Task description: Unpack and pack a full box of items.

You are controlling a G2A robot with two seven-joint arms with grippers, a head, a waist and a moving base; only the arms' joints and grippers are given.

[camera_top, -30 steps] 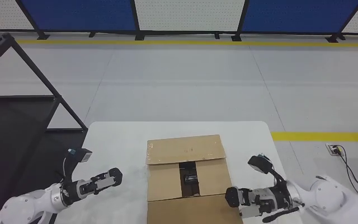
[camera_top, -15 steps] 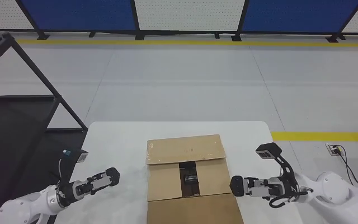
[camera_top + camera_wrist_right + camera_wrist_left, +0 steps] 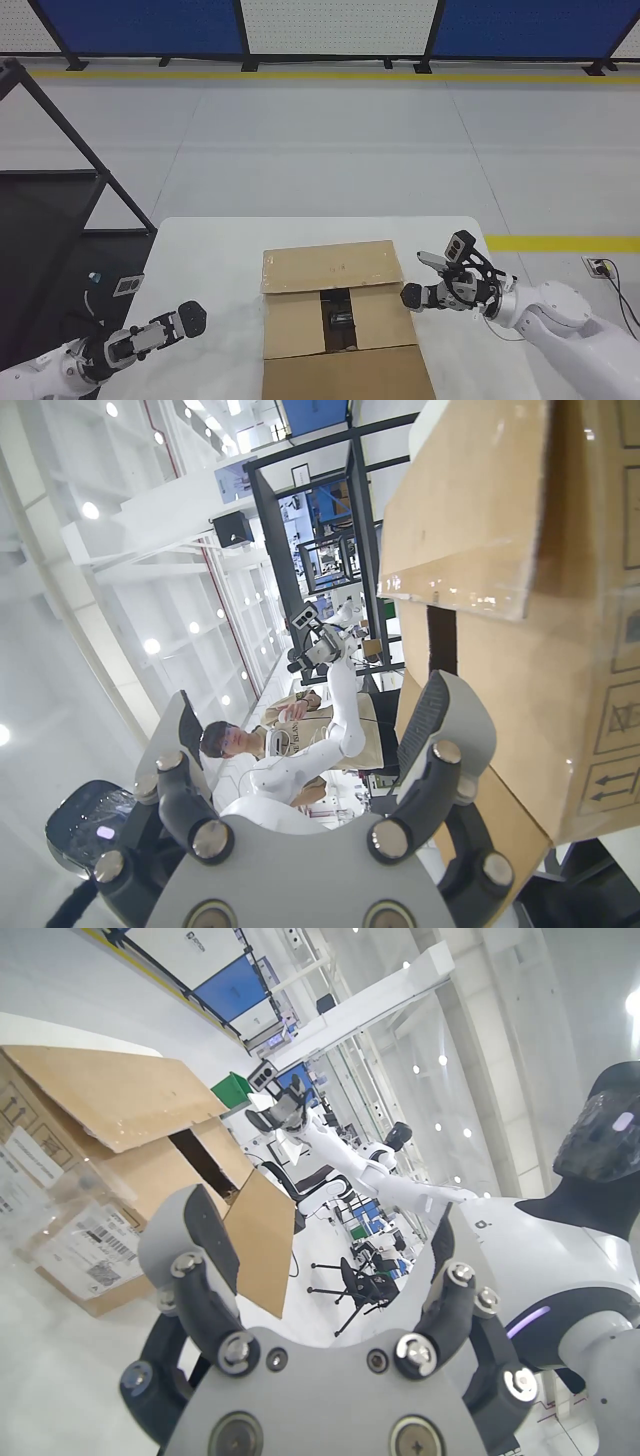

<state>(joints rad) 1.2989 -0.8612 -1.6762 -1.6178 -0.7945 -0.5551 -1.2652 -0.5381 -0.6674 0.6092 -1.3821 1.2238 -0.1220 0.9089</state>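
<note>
You had right tool [image 3: 409, 297] wide open, empty, just beside box [image 3: 300, 325] right flap [image 3: 384, 316], probably to lift it; left tool [image 3: 190, 318] open, empty, near worktop [image 3: 220, 250] left edge.

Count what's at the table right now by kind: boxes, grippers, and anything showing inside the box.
Cardboard box: 1
Grippers: 2, the left gripper and the right gripper, both open
Dark item seen through the gap between the flaps: 1
Total: 4

Grey floor [image 3: 330, 150], blue partition panels [image 3: 140, 25]
</note>
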